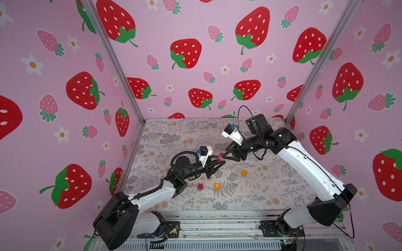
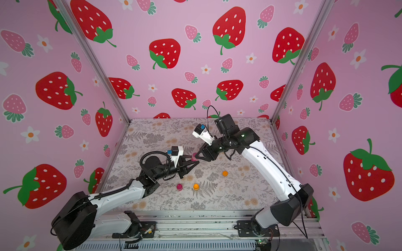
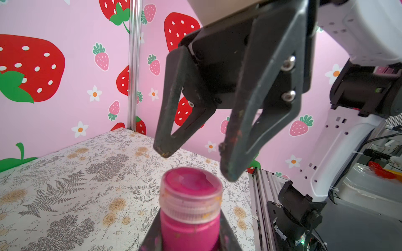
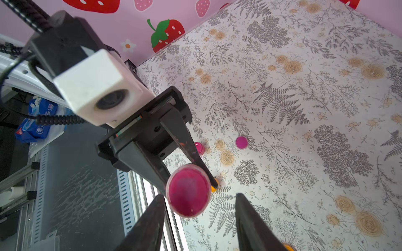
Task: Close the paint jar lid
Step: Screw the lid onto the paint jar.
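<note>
Left gripper: my left gripper [image 1: 219, 162] is pinched on the paint jar [image 3: 189, 230], low on its body, holding it in the air over the middle of the worktop [image 1: 272, 184].
Lid: the lid [image 3: 191, 194] sits on the jar's mouth; I cannot tell whether it is pressed home.
Right gripper: my right gripper [image 3: 195, 164] is spread and empty, its tips just above the lid, not touching it.
Risk, off-centre: in the right wrist view the lid lies nearer one finger than the other. I judge that a one-sided touch could tilt it or flick it off.
Risk, slip: pushing down against so low a hold could slide the jar through my left grip and drop it toward the magenta pot [image 1: 200, 187] and an orange pot [image 1: 217, 186] nearer on the worktop.
Left wrist view only: the gap between the tips and the lid, and the lid's ribbed skirt.
Right wrist view only: the lid's round face, and a purplish-topped pot [image 4: 241, 142].
Top views only: both arms meeting above the worktop; the jar is tiny there.
</note>
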Controlling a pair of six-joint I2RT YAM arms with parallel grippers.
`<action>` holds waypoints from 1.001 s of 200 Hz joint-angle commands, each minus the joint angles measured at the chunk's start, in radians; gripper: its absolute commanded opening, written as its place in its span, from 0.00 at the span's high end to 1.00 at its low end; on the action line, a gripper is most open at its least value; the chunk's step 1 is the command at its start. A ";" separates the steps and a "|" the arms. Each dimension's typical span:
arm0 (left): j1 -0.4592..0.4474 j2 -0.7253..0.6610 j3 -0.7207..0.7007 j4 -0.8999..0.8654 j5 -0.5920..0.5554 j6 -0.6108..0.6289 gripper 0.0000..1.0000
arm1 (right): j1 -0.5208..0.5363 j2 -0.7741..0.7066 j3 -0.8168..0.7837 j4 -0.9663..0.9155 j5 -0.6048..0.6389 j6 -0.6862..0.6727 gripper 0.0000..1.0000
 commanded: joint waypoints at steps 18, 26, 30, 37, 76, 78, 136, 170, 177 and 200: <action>0.005 -0.008 0.039 0.007 0.018 -0.007 0.76 | 0.020 0.024 0.031 -0.051 0.015 -0.036 0.47; 0.004 -0.007 0.039 0.004 0.018 -0.007 0.76 | 0.023 0.026 0.034 -0.052 0.010 -0.036 0.47; 0.004 -0.006 0.040 0.004 0.019 -0.007 0.76 | 0.024 0.027 0.034 -0.052 0.007 -0.035 0.47; 0.005 -0.006 0.041 0.004 0.019 -0.007 0.76 | 0.026 0.027 0.037 -0.050 0.006 -0.033 0.49; 0.005 -0.001 0.047 0.002 0.015 -0.008 0.76 | 0.034 0.035 0.042 -0.053 -0.009 -0.026 0.53; 0.006 -0.002 0.047 0.001 0.016 -0.009 0.76 | 0.033 0.036 0.042 -0.053 -0.009 -0.025 0.54; 0.005 -0.006 0.054 -0.008 0.008 -0.005 0.76 | 0.044 0.058 0.040 -0.042 -0.024 0.017 0.75; -0.006 -0.007 0.059 -0.015 -0.079 0.023 0.76 | 0.066 0.077 0.033 -0.005 -0.009 0.142 0.79; -0.016 -0.007 0.061 -0.018 -0.131 0.040 0.76 | 0.071 0.087 0.031 0.007 -0.003 0.195 0.79; -0.063 0.003 0.072 -0.018 -0.331 0.122 0.76 | 0.093 0.144 0.030 0.038 0.067 0.410 0.81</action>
